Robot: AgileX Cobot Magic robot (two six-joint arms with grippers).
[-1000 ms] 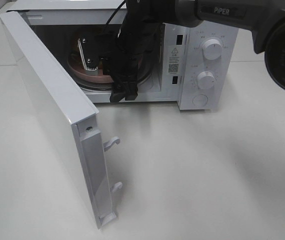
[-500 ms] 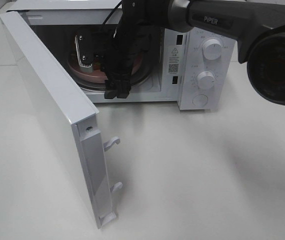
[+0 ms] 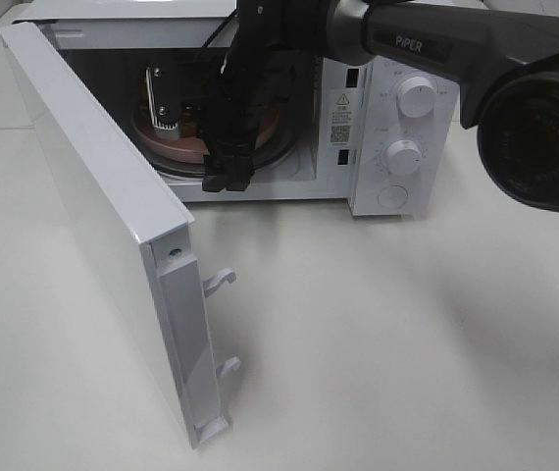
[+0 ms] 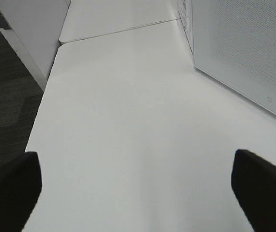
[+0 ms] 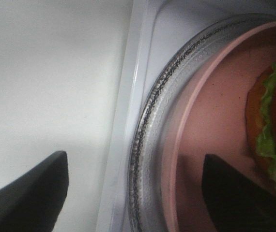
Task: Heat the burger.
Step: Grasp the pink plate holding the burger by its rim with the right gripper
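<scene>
The burger (image 5: 273, 121), showing green lettuce and a brown patty edge, lies on the pink plate (image 5: 210, 121) on the glass turntable (image 5: 150, 125) inside the open microwave (image 3: 397, 108). In the exterior high view my right arm covers most of the burger; only the plate's rim (image 3: 177, 147) shows. My right gripper (image 5: 133, 164) (image 3: 193, 142) is open at the oven's mouth, one finger over the plate, the other over the white sill, holding nothing. My left gripper (image 4: 135, 164) is open above bare table.
The microwave door (image 3: 93, 196) stands swung wide toward the front left, latch hooks (image 3: 219, 282) sticking out. Two knobs (image 3: 415, 96) and a round button (image 3: 393, 196) sit on the control panel. The door's perforated panel (image 4: 244, 58) is beside the left gripper.
My right arm and gripper have shifted a little to the left at the microwave opening. The plate, door and left gripper have not moved.
</scene>
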